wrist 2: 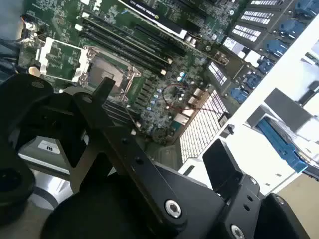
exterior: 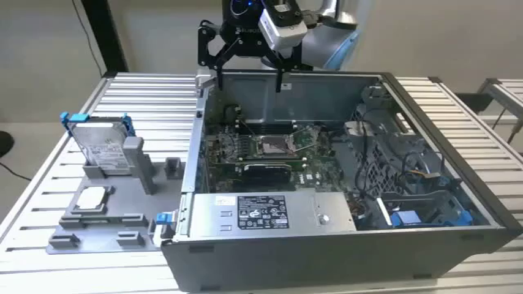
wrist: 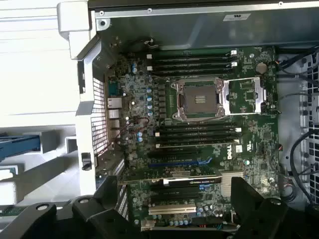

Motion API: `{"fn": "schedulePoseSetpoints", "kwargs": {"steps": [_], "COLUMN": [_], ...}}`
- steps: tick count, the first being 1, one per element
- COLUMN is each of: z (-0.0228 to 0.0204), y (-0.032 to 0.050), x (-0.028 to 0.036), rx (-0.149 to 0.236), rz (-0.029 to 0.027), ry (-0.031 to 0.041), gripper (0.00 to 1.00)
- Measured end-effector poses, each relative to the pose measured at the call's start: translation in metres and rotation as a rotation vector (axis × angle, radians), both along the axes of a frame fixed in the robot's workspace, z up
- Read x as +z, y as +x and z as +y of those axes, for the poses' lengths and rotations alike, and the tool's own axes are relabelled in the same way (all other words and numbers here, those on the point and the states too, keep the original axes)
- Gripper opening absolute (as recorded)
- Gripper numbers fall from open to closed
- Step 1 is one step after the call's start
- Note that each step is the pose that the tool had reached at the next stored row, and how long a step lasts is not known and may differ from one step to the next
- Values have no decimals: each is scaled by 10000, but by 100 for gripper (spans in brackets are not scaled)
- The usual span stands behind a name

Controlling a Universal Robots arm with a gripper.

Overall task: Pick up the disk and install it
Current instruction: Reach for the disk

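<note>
A slatted metal bench [exterior: 33,202] carries one open computer case [exterior: 270,257] and, on the exterior view's left, one grey fixture [exterior: 122,196]. One disk [exterior: 102,144] stands upright in the fixture, just beside the case but outside it. Its blue frame shows along the top edge. One processor chip [exterior: 90,197] lies flat on the same fixture, nearer the camera.

The arm's two fingers [wrist: 246,196] hang above the case's rear wall, over the single motherboard [wrist: 199,124]. They are spread wide with nothing between them.

Step in hand, by judgement: approach before pick-up. The disk is neither grasped nor installed.

The pick-up calls for travel over the case wall to the fixture. It also calls for alignment of the fingers with the disk's upright faces.
</note>
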State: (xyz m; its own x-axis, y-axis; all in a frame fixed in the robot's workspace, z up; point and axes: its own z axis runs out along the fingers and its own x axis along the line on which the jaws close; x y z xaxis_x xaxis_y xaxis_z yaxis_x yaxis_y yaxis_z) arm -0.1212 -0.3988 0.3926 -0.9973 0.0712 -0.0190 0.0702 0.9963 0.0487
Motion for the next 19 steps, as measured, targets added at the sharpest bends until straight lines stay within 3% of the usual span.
{"fn": "schedulePoseSetpoints", "kwargs": {"steps": [14, 15, 19], "z": [0, 0, 0], "y": [0, 0, 0], "x": [0, 0, 0], "rx": [0, 1, 0], "rz": [0, 0, 0], "ry": [0, 1, 0], "gripper": [100, 0, 0]}}
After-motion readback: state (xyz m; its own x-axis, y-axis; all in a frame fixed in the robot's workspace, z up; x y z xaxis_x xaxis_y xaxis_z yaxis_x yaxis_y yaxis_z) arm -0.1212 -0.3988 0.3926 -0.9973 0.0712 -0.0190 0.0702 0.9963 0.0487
